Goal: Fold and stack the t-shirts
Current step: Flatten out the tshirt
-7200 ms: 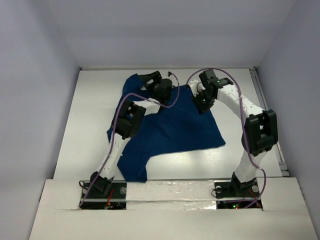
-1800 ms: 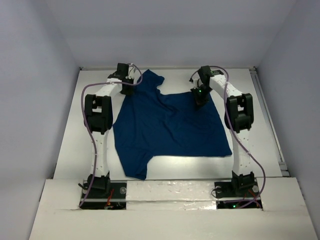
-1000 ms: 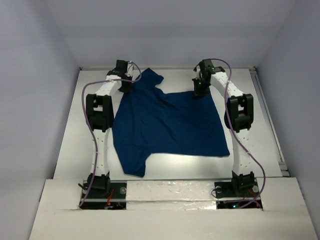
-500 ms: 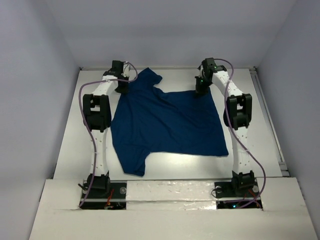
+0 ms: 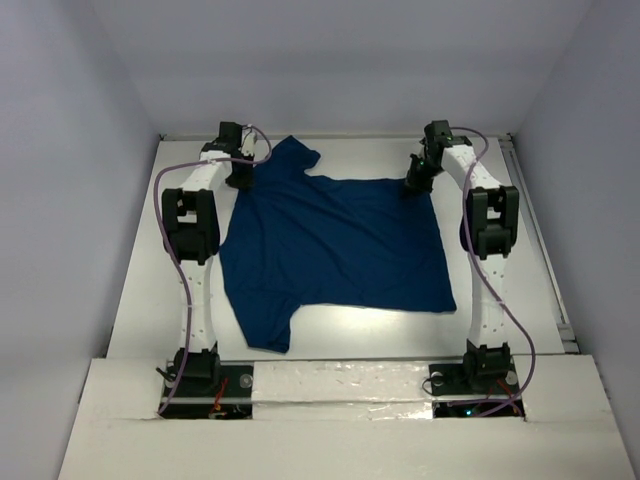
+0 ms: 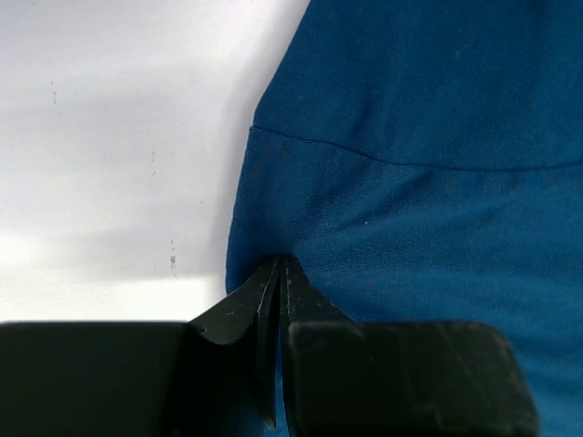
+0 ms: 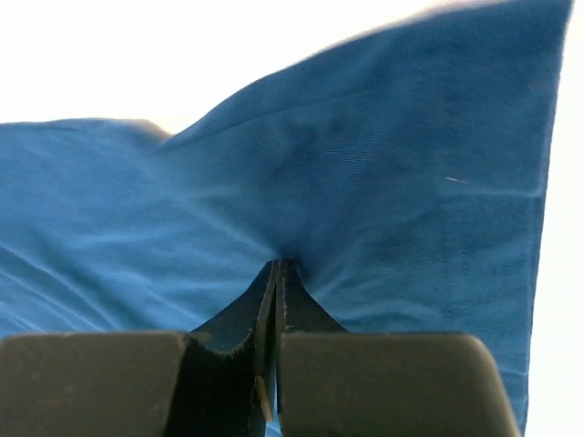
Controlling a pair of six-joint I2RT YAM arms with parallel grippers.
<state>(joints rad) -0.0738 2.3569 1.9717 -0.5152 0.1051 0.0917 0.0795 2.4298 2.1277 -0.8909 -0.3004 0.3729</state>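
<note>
- The t-shirt (image 5: 335, 245) lies spread across the middle of the surface (image 5: 520, 290), no print showing, with one sleeve at the lower left of the top view.
- The left gripper (image 5: 240, 176) is clamped on the shirt's upper-left edge.
- The right gripper (image 5: 413, 185) pinches the upper-right corner.
- Step in hand, probably: pulling the shirt flat before the first fold.
- The next move calls for keeping both pinches and carrying the top edge evenly downward.

My left arm (image 5: 196, 295) and right arm (image 5: 487, 300): white tubes, black joint blocks, purple cable (image 5: 529, 345) looping along each, black bases (image 5: 192, 368) at 6 o'clock. Left claw (image 6: 278, 271), right claw (image 7: 276, 268): matte black wedge fingers (image 6: 235, 317).
</note>
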